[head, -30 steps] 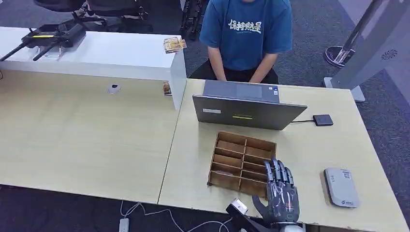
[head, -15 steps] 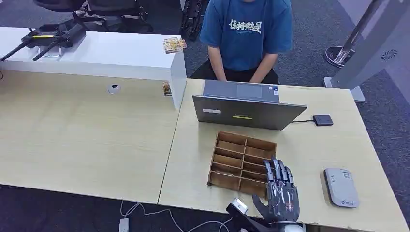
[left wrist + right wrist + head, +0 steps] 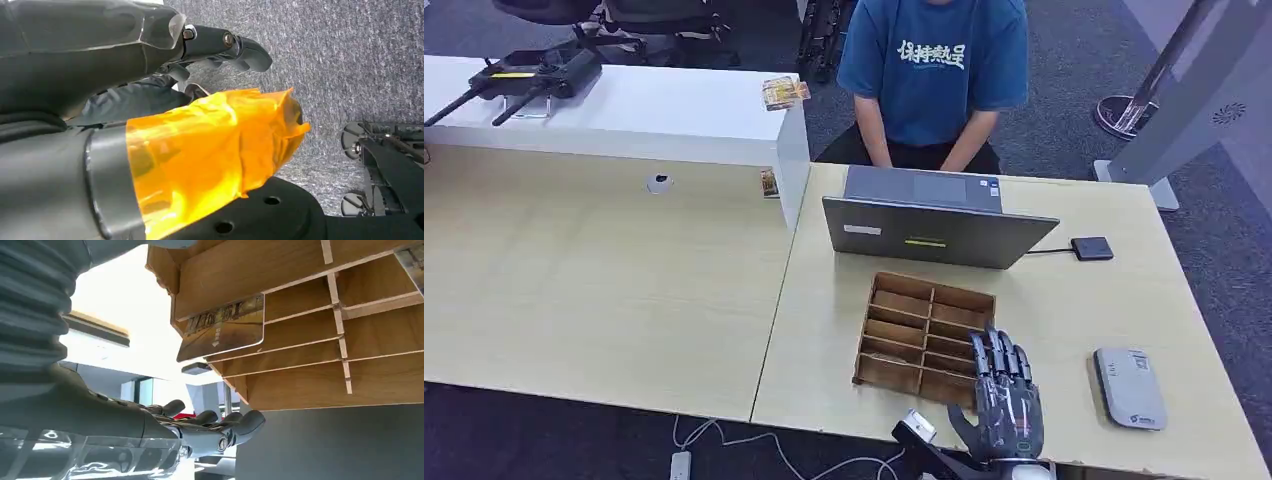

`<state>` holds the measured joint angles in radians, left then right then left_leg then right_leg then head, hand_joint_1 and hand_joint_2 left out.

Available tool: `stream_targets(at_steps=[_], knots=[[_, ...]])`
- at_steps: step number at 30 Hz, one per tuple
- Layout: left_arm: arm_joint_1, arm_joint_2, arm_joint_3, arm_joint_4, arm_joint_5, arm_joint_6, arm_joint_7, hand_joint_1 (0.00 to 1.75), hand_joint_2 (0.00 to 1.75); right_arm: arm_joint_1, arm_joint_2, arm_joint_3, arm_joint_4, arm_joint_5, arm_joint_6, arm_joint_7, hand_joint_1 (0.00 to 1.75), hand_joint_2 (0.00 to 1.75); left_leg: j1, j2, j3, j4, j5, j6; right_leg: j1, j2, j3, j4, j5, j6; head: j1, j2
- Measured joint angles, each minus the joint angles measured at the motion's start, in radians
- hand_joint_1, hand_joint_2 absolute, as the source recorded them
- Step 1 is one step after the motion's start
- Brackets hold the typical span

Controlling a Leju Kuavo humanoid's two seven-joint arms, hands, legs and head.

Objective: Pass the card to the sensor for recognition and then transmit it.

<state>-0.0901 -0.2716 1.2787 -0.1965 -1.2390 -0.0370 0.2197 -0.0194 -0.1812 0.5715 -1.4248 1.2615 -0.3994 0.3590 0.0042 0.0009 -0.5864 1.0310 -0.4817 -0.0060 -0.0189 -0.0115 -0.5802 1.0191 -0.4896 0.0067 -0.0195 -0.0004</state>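
My right hand (image 3: 1006, 408) hovers at near edge of wooden divider tray (image 3: 924, 338), fingers straight and apart, holding nothing. Card (image 3: 223, 327) stands on edge in tray slot, part sticking out. Judge it thin, light, stiff, slick: pinch exposed edge between thumb and finger. My left hand (image 3: 220, 45) hangs low, fingers open, holding nothing.

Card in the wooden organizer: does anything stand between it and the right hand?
Nothing visible does. The card juts from a slot of the wooden organizer, and the right hand hovers at the organizer's near corner with open air between its fingers and the card.
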Motion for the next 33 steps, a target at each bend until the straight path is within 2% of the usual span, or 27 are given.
stream_targets(at_steps=[18,19,20,21,22,23,24,33], knots=[[0.000,0.000,0.000,0.000,0.002,0.000,0.000,0.00,0.00,0.000,-0.006,0.000,-0.005,-0.002,0.015,0.006,0.00,1.75,0.000,0.000,0.000,0.000,0.000,0.000,0.000,0.000,0.000,0.000,0.000,0.000,0.000,0.000],[0.000,0.000,0.000,0.000,0.003,0.000,0.000,0.00,0.00,0.000,-0.007,0.000,-0.006,-0.002,0.018,0.006,0.05,1.75,0.000,0.000,0.000,0.000,0.000,0.000,0.000,0.000,0.000,0.000,0.000,0.000,0.000,0.000],[0.000,0.000,0.000,0.000,0.003,0.000,0.000,0.00,0.00,0.000,-0.007,0.001,-0.006,-0.004,0.021,0.006,0.16,1.75,0.000,0.000,0.000,0.000,0.000,0.000,0.000,0.000,0.000,0.000,0.000,0.000,0.000,0.000],[0.000,0.000,0.000,0.000,0.003,0.000,0.000,0.00,0.00,0.000,-0.008,0.001,-0.006,-0.004,0.021,0.006,0.44,1.75,0.000,0.000,0.000,0.000,0.000,0.000,0.000,0.000,0.000,0.000,0.000,0.000,0.000,0.000],[0.000,0.000,0.000,0.000,0.003,0.000,0.000,0.00,0.00,0.000,-0.008,0.001,-0.006,-0.005,0.022,0.006,1.08,1.75,0.000,0.000,0.000,0.000,0.000,0.000,0.000,0.000,0.000,0.000,0.000,0.000,0.000,0.000],[0.000,0.000,0.000,0.000,0.003,0.000,0.000,0.00,0.00,0.000,-0.009,0.001,-0.006,-0.005,0.023,0.006,1.50,1.75,0.000,0.000,0.000,0.000,0.000,0.000,0.000,0.000,0.000,0.000,0.000,0.000,0.000,0.000],[0.000,-0.001,0.000,0.000,0.003,0.000,0.000,0.00,0.00,0.000,-0.009,0.001,-0.006,-0.005,0.024,0.006,1.73,1.75,0.000,0.000,0.000,0.000,0.000,0.000,0.000,0.000,0.000,0.000,0.000,0.000,0.000,0.000],[0.000,-0.001,0.000,0.000,0.003,0.000,0.000,0.00,0.00,0.000,-0.010,0.001,-0.006,-0.007,0.026,0.007,1.75,1.75,0.000,0.000,0.000,0.000,0.000,0.000,0.000,0.000,0.000,0.000,0.000,0.000,0.000,0.000]])
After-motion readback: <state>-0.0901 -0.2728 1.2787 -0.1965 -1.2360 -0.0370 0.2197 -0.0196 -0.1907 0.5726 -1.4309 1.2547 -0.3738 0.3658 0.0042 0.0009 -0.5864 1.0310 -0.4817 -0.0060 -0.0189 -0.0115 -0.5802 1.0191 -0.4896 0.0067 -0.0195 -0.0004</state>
